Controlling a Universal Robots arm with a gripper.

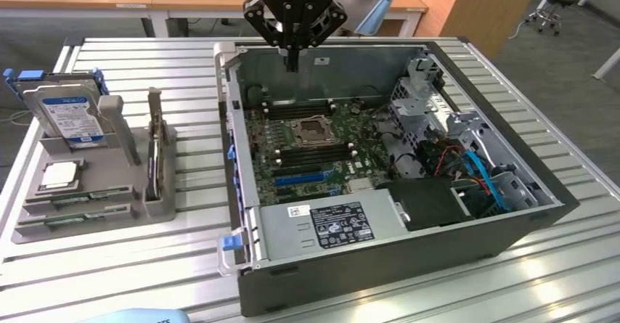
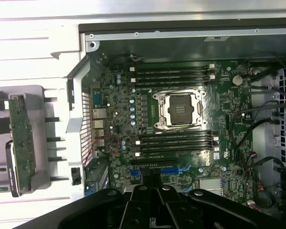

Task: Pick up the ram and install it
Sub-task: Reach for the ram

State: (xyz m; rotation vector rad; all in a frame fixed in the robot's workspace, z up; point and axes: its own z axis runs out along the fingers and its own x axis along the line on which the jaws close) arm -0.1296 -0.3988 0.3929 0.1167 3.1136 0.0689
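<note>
My gripper (image 1: pixel 290 63) hangs above the far side of the open computer case (image 1: pixel 504 156), its fingers shut together with nothing between them. In the wrist view the gripper (image 2: pixel 150 202) looks down on the motherboard (image 2: pixel 119 119), which has empty black memory slots (image 2: pixel 174 76) on both sides of the open processor socket (image 2: pixel 177 109). The ram (image 1: pixel 80 197), thin green sticks, lies in the near slots of the grey tray (image 1: pixel 145 208), far from the gripper. A green graphics card stands on edge on that tray.
On the tray are a blue-labelled hard drive (image 1: pixel 68 116) standing upright and a silver-topped processor (image 1: pixel 60 173). Inside the case sit a power supply (image 1: pixel 329 225), a drive cage (image 1: pixel 426 94) and cables (image 1: pixel 484 174). The slatted metal table (image 1: pixel 542 265) surrounds both.
</note>
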